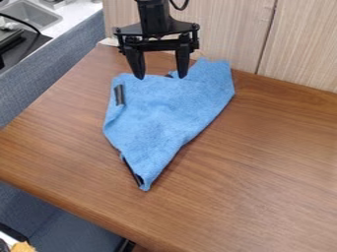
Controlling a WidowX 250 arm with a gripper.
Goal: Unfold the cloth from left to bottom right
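Here your gripper (161,78) hangs, fingers apart, at the far end of the cloth (158,113), which lies partly folded near the tabletop's (263,172) far edge, narrow tip toward the near edge.

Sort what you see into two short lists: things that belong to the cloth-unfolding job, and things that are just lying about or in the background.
Job:
- blue cloth
- black two-finger gripper
- wooden table under the cloth

Not job:
- sink, upper left
- orange-brown item, lower-left corner
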